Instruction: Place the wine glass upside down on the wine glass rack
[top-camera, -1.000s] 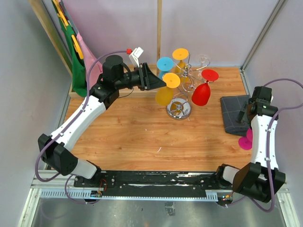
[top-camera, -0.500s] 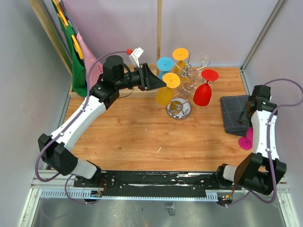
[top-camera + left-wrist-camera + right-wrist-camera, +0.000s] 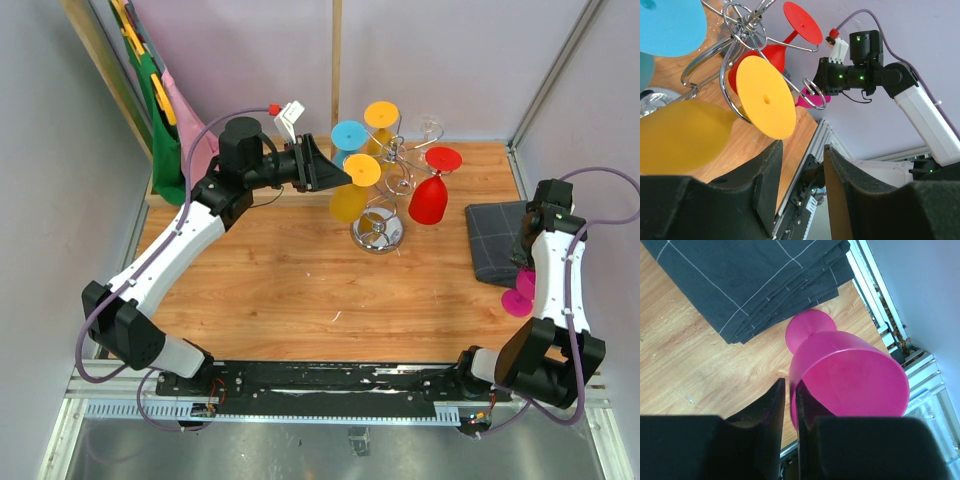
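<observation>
A magenta wine glass [image 3: 518, 295] [image 3: 850, 375] stands upright on the wood at the far right edge, by the rail. My right gripper [image 3: 790, 385] comes down on its rim, one finger outside the bowl and one inside, with the wall pinched between them. The chrome wine glass rack [image 3: 378, 232] [image 3: 742, 22] stands at the back centre and carries a yellow glass [image 3: 352, 190], a red glass [image 3: 427, 195] and others hung upside down. My left gripper [image 3: 345, 177] [image 3: 802, 150] hovers open just left of the yellow glass and holds nothing.
A folded dark cloth [image 3: 495, 240] [image 3: 750, 280] lies just behind the magenta glass. Blue [image 3: 349, 135], orange [image 3: 381, 114] and clear [image 3: 430, 126] glasses also hang on the rack. Aprons [image 3: 165, 120] hang at the back left. A metal rail [image 3: 890, 325] runs close beside the magenta glass.
My right gripper's jaws have closed in onto the magenta glass's rim, and that arm has shifted slightly. The left arm and the rack have not moved.
</observation>
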`<state>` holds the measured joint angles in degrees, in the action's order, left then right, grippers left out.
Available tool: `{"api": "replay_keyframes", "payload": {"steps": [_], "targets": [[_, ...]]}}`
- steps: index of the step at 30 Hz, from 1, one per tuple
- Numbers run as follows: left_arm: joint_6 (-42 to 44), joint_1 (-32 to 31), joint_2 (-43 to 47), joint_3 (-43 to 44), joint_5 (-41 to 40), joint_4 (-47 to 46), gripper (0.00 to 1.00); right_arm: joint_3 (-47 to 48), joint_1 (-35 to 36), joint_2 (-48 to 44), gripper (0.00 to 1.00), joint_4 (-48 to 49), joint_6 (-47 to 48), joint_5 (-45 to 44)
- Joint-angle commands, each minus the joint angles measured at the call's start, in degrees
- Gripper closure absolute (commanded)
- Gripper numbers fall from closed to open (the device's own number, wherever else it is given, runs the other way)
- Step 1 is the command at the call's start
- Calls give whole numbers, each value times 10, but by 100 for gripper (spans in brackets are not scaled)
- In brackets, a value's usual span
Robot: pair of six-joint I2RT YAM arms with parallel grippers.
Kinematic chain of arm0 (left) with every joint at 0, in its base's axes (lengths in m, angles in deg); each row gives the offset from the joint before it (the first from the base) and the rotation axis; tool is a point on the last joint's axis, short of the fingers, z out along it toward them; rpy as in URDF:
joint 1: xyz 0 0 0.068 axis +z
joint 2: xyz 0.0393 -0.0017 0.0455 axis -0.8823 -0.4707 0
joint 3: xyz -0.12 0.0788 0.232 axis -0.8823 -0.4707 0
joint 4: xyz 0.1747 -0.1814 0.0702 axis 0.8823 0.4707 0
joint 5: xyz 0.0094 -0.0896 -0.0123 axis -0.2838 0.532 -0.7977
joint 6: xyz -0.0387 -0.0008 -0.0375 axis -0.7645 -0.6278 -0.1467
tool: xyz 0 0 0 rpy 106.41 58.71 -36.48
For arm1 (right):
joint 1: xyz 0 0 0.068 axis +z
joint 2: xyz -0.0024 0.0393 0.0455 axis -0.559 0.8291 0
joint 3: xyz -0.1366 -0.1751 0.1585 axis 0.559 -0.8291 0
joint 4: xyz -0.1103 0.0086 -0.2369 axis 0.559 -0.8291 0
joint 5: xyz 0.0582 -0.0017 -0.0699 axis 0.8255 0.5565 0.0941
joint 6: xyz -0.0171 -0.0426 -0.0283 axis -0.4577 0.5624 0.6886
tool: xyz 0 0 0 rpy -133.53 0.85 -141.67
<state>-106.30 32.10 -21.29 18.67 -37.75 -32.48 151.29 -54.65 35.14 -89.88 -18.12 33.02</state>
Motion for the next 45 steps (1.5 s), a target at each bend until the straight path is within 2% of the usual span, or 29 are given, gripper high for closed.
{"api": "replay_keyframes", "payload": {"steps": [1, 3, 4, 15, 19, 26, 32, 35, 41, 45], "targets": [[13, -4, -2, 5, 6, -11, 57, 18, -12, 0, 91, -3, -5, -9], [15, -4, -2, 3, 5, -10, 57, 17, -11, -3, 98, -3, -5, -11], [16, -4, -2, 5, 5, -9, 57, 17, -12, -6, 99, -3, -4, -13], [14, -4, 4, 15, 7, -5, 57, 77, -11, -70, 99, -33, -22, 33], [18, -4, 10, 22, -4, 1, 57, 143, -3, -102, 99, -29, -43, 62], [29, -4, 15, 61, -27, 24, 57, 313, 24, -74, 99, -7, -81, 99], [15, -4, 17, 72, -40, 8, 56, 362, 95, -64, 99, 150, -85, 127], [-8, -4, 15, 68, -45, -14, 56, 357, 111, -49, 99, 237, -119, 186], [-39, -3, 3, 80, -40, -34, 55, 290, 114, -12, 99, 501, -277, 357], [-51, 0, 5, 87, -38, -53, 55, 288, 115, 47, 99, 681, -401, 458]]}}
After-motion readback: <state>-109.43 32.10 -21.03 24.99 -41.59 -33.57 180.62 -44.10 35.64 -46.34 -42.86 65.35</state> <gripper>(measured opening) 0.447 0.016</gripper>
